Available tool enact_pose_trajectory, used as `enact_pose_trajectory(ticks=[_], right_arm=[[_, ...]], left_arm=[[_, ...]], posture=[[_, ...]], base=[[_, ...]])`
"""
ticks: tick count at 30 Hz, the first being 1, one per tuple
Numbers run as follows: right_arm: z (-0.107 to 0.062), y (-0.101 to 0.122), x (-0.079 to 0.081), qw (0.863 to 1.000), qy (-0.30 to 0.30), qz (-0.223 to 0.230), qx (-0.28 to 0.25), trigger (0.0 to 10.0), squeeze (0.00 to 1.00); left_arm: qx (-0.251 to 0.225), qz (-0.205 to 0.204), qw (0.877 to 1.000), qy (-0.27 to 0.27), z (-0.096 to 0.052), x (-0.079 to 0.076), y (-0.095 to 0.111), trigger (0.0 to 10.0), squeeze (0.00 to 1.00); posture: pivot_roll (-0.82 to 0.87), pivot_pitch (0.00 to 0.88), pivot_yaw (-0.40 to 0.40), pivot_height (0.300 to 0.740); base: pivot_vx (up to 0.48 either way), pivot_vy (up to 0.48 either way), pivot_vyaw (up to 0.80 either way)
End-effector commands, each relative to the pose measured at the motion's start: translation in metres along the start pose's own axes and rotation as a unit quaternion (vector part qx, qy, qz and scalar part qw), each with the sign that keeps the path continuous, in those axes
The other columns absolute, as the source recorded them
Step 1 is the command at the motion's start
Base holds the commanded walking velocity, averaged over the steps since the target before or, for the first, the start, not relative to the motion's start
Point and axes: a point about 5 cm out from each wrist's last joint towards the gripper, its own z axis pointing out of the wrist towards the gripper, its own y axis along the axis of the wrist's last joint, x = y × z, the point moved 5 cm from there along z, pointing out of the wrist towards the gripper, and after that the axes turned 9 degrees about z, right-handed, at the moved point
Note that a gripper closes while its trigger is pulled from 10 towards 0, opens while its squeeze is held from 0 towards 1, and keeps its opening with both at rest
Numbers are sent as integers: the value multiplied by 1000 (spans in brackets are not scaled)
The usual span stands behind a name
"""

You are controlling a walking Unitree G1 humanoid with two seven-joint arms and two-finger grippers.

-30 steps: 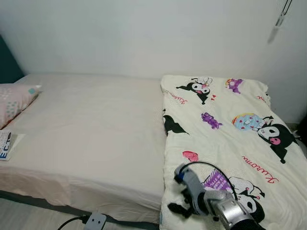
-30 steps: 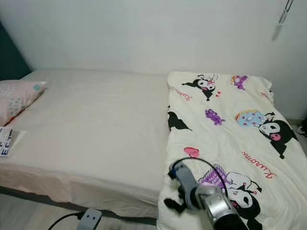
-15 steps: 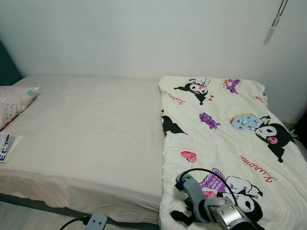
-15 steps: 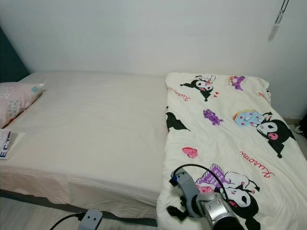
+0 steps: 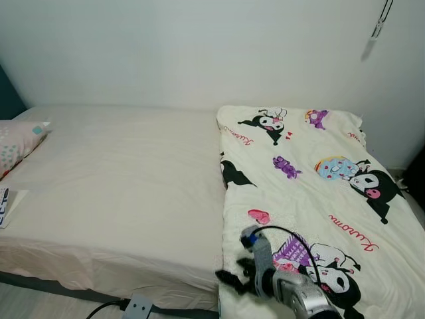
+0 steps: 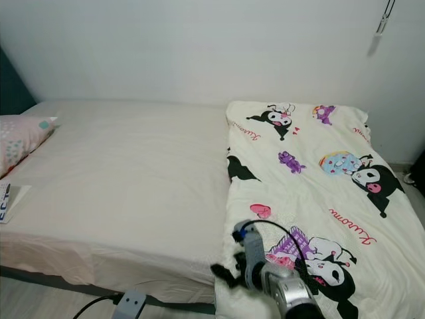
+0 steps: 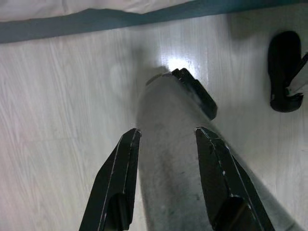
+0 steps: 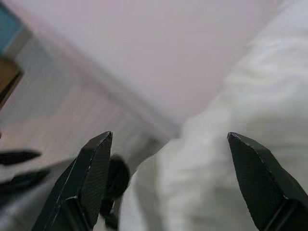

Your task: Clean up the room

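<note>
A cream quilt (image 5: 312, 179) printed with cartoon figures covers the right half of the bed (image 5: 126, 173). My right gripper (image 5: 229, 278) hovers at the quilt's front left edge, near the bed's front side. In the right wrist view its fingers (image 8: 96, 163) are spread wide and open, with the white quilt edge (image 8: 231, 96) ahead and nothing between them. My left gripper (image 7: 167, 130) hangs open over the pale wood floor (image 7: 57, 96), above my own grey leg.
A pink patterned pillow (image 5: 16, 143) and a printed booklet (image 5: 3, 206) lie at the bed's left end. My grey left wrist (image 5: 138, 307) with a black cable hangs over the floor by the bed's front edge. A black object (image 7: 285, 70) lies on the floor.
My right gripper has moved left and slightly up, from over the quilt to its front left edge. The camera has shifted a little.
</note>
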Motion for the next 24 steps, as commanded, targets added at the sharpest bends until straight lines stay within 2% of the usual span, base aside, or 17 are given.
enact_pose_trajectory(ticks=[1,4,8,16,20,24], right_arm=[[0,-2,-8,999,-25,26,-19,10000,0],[1,0,-9,998,-34,36,-31,10000,0],[3,-1,-6,998,-33,46,-37,10000,0],[3,-2,-10,997,-41,53,-44,10000,0],[-1,-15,-25,996,-78,45,-25,10000,0],[-5,-18,-35,993,-106,40,-21,10000,0]], left_arm=[[19,2,1000,-11,1,-11,-8,10000,0],[19,2,1000,-11,1,-11,-8,10000,0],[23,7,1000,-9,-1,-3,-11,10000,0],[30,17,999,-11,-1,-2,-12,10000,0],[41,29,999,-11,-1,-3,-16,10000,0],[46,31,998,-12,-2,-5,-18,10000,0]], posture=[[-4,68,7,625],[-4,68,7,635],[-9,60,5,655],[-17,54,2,685],[-19,45,-2,710],[-18,40,-2,725]], base=[[0,0,0],[0,0,0],[0,0,0],[0,0,0],[0,0,0],[0,0,0]])
